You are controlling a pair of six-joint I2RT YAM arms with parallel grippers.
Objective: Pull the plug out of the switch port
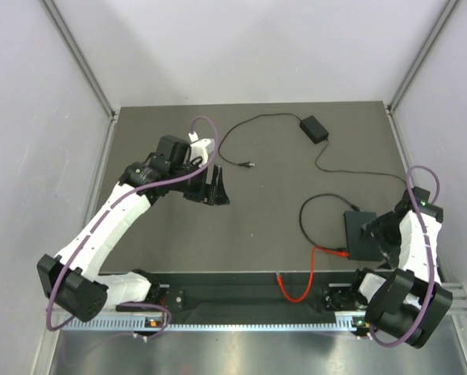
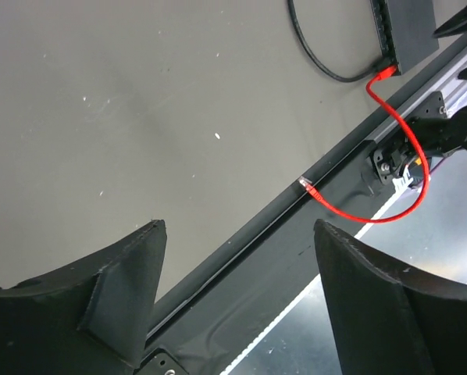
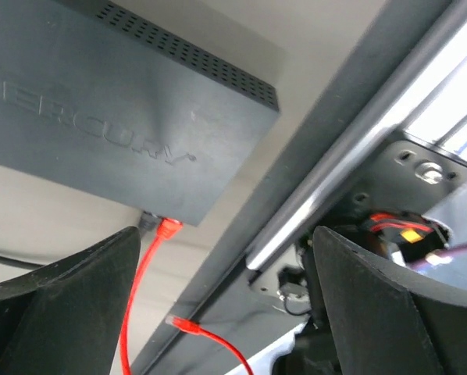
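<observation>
The switch (image 1: 357, 233) is a flat matte black box at the near right of the table. A red plug (image 3: 168, 228) sits in a port in its edge, beside a black plug; its red cable (image 1: 300, 291) loops over the front rail and ends in a loose red plug (image 3: 183, 324). My right gripper (image 3: 226, 234) is open and empty just above the switch, the red plug close to its left finger (image 3: 69, 305). My left gripper (image 1: 215, 192) is open and empty over the mid-left table, far from the switch. The left wrist view shows the switch (image 2: 409, 31) and red plug (image 2: 383, 72) far off.
A small black power brick (image 1: 313, 127) lies at the back, with thin cords trailing to a loose plug end (image 1: 249, 164) and to the switch. A black cord (image 1: 305, 219) curls left of the switch. The front rail (image 1: 241, 291) runs along the near edge.
</observation>
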